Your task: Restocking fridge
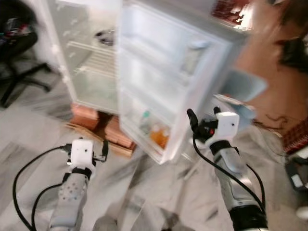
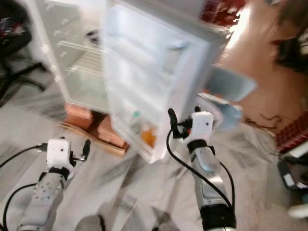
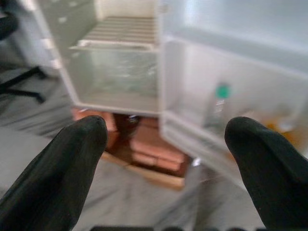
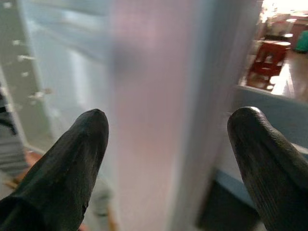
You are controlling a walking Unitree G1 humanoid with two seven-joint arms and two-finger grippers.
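Observation:
The white fridge (image 1: 91, 67) stands open, its wire shelves mostly bare. Its door (image 1: 163, 72) swings toward me; the lowest door shelf holds a green-capped bottle (image 1: 145, 119) and an orange item (image 1: 160, 136). My right gripper (image 1: 204, 115) is open, raised just beside the door's free edge (image 4: 159, 96), which sits between its fingertips (image 4: 91, 130) without touching them. My left gripper (image 1: 84, 145) is open and empty, held low over the floor in front of the fridge, and looks at the bottle (image 3: 219, 103) on the door shelf.
Red bricks on a wooden board (image 1: 103, 127) prop up the fridge. A black office chair (image 1: 19, 62) stands at the left. A grey-blue object (image 1: 240, 86) lies behind the door at the right. A metal bowl (image 1: 105, 36) sits on an upper shelf. The views are blurred.

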